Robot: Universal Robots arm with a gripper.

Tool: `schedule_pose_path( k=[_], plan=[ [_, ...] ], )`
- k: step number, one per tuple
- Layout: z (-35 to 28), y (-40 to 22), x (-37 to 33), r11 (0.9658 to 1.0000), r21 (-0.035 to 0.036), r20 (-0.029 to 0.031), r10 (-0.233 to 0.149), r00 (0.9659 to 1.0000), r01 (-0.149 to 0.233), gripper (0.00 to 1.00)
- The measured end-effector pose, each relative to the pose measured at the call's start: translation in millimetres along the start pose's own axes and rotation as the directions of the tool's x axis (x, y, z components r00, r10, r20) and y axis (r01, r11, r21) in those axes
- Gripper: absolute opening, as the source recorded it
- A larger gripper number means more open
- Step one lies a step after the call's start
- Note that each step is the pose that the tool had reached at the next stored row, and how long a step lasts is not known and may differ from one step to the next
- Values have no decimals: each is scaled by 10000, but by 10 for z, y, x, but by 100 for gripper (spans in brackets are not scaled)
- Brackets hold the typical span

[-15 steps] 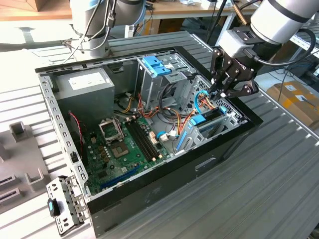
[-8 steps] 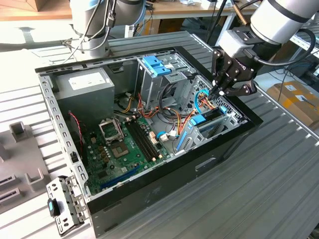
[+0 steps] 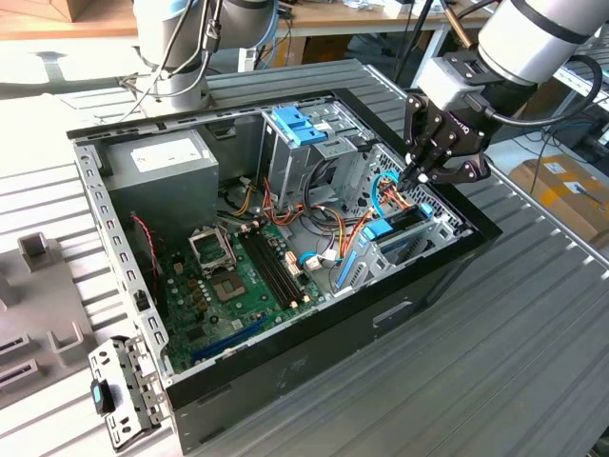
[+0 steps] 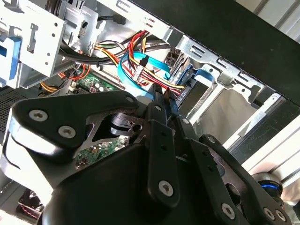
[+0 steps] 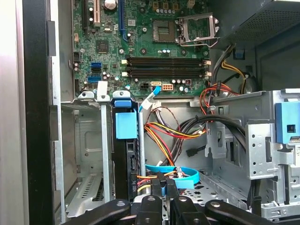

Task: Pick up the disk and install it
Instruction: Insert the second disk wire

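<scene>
In the exterior view my gripper (image 3: 417,179) hangs inside the open computer case (image 3: 285,376), over the drive cage (image 3: 433,224) at the exterior view's right. A dark flat slab that I take for the disk (image 5: 126,164) stands edge-on in that cage under a blue carrier tab (image 5: 125,124); the cage shows it too in the exterior view, disk (image 3: 407,219). In both wrist views the gripper (image 5: 166,182) (image 4: 161,96) has its fingers together, tips against a blue flat cable (image 5: 187,176) and a bundle of coloured wires (image 4: 150,70). Whether the cable is pinched is unclear.
The green motherboard (image 3: 238,276) covers the case floor, and a grey power supply (image 3: 157,162) sits in the back corner. A second metal cage with a blue bracket (image 3: 297,124) stands behind the cables. A loose metal bracket (image 3: 119,390) lies outside the case.
</scene>
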State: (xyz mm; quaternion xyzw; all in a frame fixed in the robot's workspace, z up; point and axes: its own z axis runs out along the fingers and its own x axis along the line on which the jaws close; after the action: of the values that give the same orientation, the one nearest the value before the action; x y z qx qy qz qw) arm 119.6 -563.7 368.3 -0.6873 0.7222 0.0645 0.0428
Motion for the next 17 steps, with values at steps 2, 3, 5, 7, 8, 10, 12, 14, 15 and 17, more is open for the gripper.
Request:
schedule_pose_path(
  k=[2,3,5,7,8,10,12,14,15,17],
  plan=[
    [2,6,1,10000,1,3,1,10000,-1,16],
    [3,21,1,10000,1,3,1,10000,-1,16],
    [3,59,3,10000,2,1,-1,10000,0,16],
    [8,107,6,10000,2,1,-1,10000,1,16],
    [11,140,8,10000,2,1,-1,10000,1,16],
    [16,193,12,10000,2,2,0,10000,0,16],
    [18,222,13,10000,2,1,0,10000,0,16],
    [21,255,16,10000,2,1,0,10000,0,16],
    [23,272,16,10000,2,0,0,10000,0,16],
    [30,291,21,10000,2,-1,0,10000,0,16]
  ],
)
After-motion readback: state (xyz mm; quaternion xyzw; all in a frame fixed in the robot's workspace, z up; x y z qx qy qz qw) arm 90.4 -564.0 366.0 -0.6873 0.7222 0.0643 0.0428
